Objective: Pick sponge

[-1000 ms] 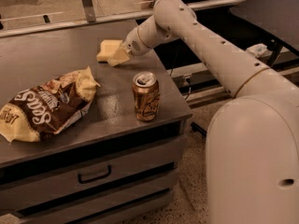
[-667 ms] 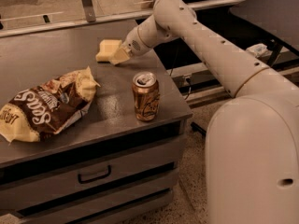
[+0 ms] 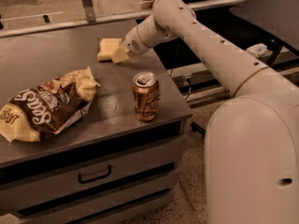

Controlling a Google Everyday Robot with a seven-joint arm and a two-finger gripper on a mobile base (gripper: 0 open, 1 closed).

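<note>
Sponge (image 3: 106,48): flat at table's (image 3: 51,55) 12 o'clock, open to side approach.
Gripper (image 3: 119,55): against its 4 o'clock edge for grasping; closure cannot tell.

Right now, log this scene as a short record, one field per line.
target: sponge, pale yellow, flat on the far part of the top
effector: gripper, at the sponge's right edge, low over the top
surface: grey cabinet top
other 1: can, upright, near the front right corner
other 2: chip bag, lying at front left
status: sponge not yet lifted
</note>
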